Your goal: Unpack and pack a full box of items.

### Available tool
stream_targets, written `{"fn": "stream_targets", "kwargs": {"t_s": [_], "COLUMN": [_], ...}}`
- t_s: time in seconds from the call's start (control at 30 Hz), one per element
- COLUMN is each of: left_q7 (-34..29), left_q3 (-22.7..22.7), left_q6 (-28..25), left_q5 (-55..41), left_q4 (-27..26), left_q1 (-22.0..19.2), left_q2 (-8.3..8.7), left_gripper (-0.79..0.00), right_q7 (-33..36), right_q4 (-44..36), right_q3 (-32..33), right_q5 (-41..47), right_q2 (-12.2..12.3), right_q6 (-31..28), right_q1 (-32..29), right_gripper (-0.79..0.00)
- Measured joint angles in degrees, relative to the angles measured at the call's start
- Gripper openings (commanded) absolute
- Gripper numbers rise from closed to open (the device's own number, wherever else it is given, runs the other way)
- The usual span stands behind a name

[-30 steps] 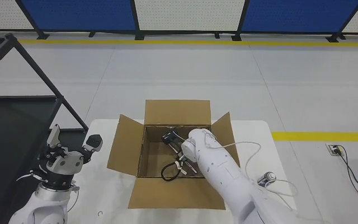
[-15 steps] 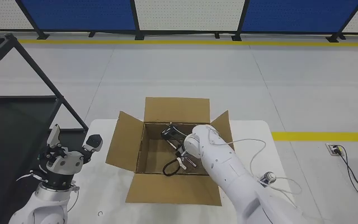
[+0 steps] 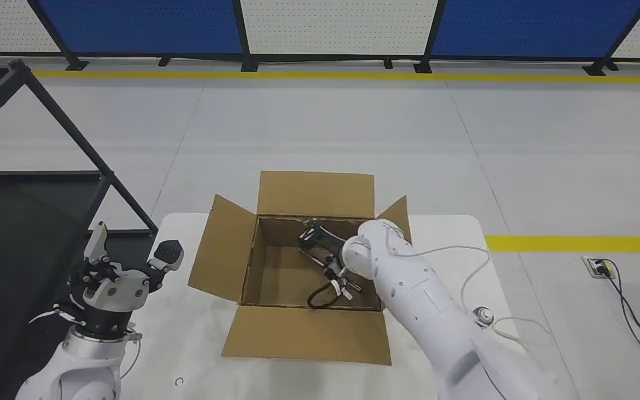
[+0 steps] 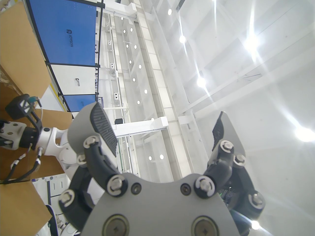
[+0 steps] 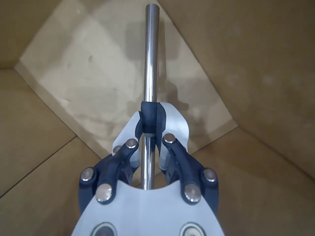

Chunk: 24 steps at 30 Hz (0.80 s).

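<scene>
Your right hand (image 5: 150, 124) pinches a metal rod (image 5: 151, 50) down inside the box (image 3: 300, 335), your left hand (image 4: 160, 121) is spread wide well apart from it, and I think much of the job is left.

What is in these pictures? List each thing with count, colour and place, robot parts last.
cardboard box: one, brown, flaps open, on the table.
metal rod: one, silver, inside the box.
small object: one, pale, on the table beside the box; too small to identify.
table: one, white, under the box.
partition panels: several, blue and white, along the far side.
right gripper: one, white and dark, shut on the metal rod.
left gripper: one, grey and black, open, left of the box.
</scene>
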Motion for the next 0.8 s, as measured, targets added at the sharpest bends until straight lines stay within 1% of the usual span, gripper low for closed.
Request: {"fn": "stream_targets", "kwargs": {"t_s": [0.07,0.23,0.27,0.3,0.4,0.57,0.8], "left_q7": [0.0,0.0,0.0,0.0,0.0,0.0,0.0], "left_q3": [0.0,0.0,0.0,0.0,0.0,0.0,0.0], "left_q6": [0.0,0.0,0.0,0.0,0.0,0.0,0.0], "left_q5": [0.0,0.0,0.0,0.0,0.0,0.0,0.0], "left_q4": [0.0,0.0,0.0,0.0,0.0,0.0,0.0], "left_q1": [0.0,0.0,0.0,0.0,0.0,0.0,0.0], "left_q2": [0.0,0.0,0.0,0.0,0.0,0.0,0.0], "left_gripper": [0.0,0.0,0.0,0.0,0.0,0.0,0.0], "right_q7": [2.1,4.6,4.9,5.2,5.6,6.1,6.0], "right_q4": [-0.8,-1.9,-2.0,-2.1,-2.5,-2.6,-2.2], "right_q3": [-0.2,-0.3,-0.3,-0.3,-0.2,0.0,0.3], "right_q5": [-0.6,-1.2,-1.3,-1.4,-1.5,-1.6,-1.5], "right_q2": [-0.1,0.0,0.0,-0.1,-0.1,-0.2,-0.6], "right_q6": [2.2,2.8,3.0,3.2,3.6,4.4,5.8], "right_q1": [-0.8,-1.6,-1.7,-1.8,-2.2,-2.8,-3.2], "right_gripper": [-0.785,-0.785,-0.745,-0.656,-0.588,-0.573,-0.576]}}
